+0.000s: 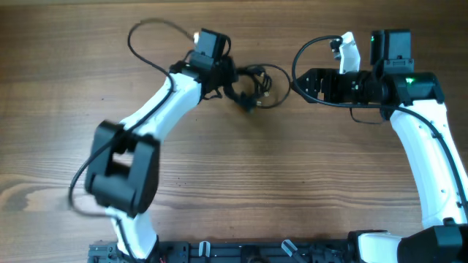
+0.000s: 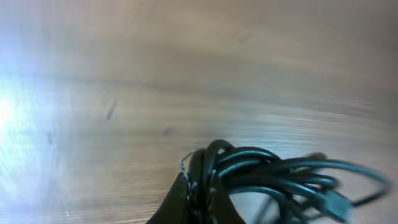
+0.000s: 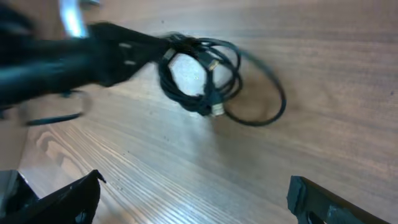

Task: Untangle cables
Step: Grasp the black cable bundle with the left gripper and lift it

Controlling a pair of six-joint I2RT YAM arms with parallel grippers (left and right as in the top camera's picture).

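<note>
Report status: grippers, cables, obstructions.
Left gripper shut on cables. Cables one looped bundle, one loop trailing out. Right gripper open, short of the cables, holding nothing. Nothing between it and the bundle.

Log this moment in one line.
left hand: shut on cables | right hand: open, off cables | cables: tangled loops
</note>
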